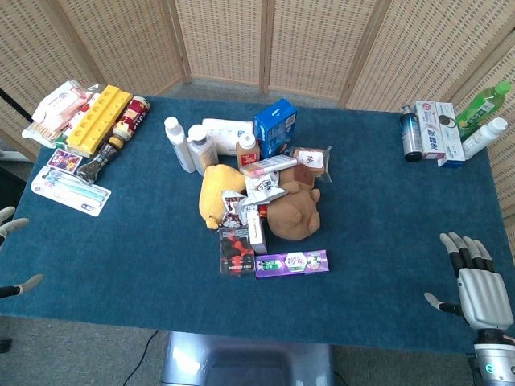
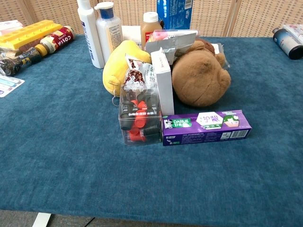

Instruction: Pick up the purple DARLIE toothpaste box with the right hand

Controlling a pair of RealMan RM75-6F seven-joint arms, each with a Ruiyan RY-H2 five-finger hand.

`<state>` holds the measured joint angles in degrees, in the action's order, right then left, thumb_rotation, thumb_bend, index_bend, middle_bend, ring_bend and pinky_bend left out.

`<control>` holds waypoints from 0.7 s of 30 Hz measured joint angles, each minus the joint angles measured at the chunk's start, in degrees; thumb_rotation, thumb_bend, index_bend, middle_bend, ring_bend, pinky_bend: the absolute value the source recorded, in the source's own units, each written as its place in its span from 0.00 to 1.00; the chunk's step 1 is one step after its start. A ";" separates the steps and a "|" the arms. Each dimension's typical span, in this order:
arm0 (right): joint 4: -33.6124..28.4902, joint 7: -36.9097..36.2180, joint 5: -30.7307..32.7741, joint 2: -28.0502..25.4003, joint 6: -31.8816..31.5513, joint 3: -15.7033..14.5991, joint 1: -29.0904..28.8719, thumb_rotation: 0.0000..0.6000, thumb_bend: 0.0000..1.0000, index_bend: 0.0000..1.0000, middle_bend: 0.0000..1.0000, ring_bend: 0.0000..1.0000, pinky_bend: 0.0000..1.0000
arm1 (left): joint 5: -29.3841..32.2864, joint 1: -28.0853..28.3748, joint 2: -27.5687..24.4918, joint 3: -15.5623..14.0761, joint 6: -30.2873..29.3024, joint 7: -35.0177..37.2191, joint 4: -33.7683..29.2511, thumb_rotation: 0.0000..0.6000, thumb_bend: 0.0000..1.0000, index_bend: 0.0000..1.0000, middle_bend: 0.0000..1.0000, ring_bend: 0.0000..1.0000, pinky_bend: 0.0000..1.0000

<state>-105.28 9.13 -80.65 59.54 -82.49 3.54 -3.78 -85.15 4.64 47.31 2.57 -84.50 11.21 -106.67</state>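
Observation:
The purple DARLIE toothpaste box (image 1: 292,263) (image 2: 206,126) lies flat on the blue table at the near edge of the central pile. It lies just in front of a brown plush toy (image 1: 291,211) (image 2: 200,76) and right of a clear box with red and black parts (image 1: 236,251) (image 2: 138,117). My right hand (image 1: 475,285) hovers at the table's near right corner, fingers spread, holding nothing, well right of the box. Only fingertips of my left hand (image 1: 14,256) show at the left edge, apart and empty. Neither hand appears in the chest view.
The pile also holds a yellow plush (image 1: 218,193), white bottles (image 1: 189,145), a blue box (image 1: 274,126) and snack packets. At the far left corner lie a yellow tray (image 1: 99,119) and bottles. Toothpaste boxes and bottles (image 1: 442,129) lie far right.

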 measured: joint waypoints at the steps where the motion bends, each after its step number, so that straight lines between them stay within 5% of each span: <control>1: -0.01 0.02 0.00 0.00 0.03 -0.03 0.00 1.00 0.00 0.00 0.00 0.00 0.00 | 0.01 -0.01 0.00 -0.01 0.01 -0.03 0.00 1.00 0.00 0.20 0.00 0.00 0.00; 21: 0.38 6.96 -0.68 6.11 5.03 -2.18 -2.11 1.00 0.00 0.00 0.00 0.00 0.00 | -0.32 -0.47 -0.65 0.16 -0.85 1.38 -0.38 1.00 0.00 0.20 0.00 0.00 0.00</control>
<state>-104.90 16.09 -81.33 65.64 -77.46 1.35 -5.89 -85.47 4.17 46.66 2.74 -85.35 12.59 -107.05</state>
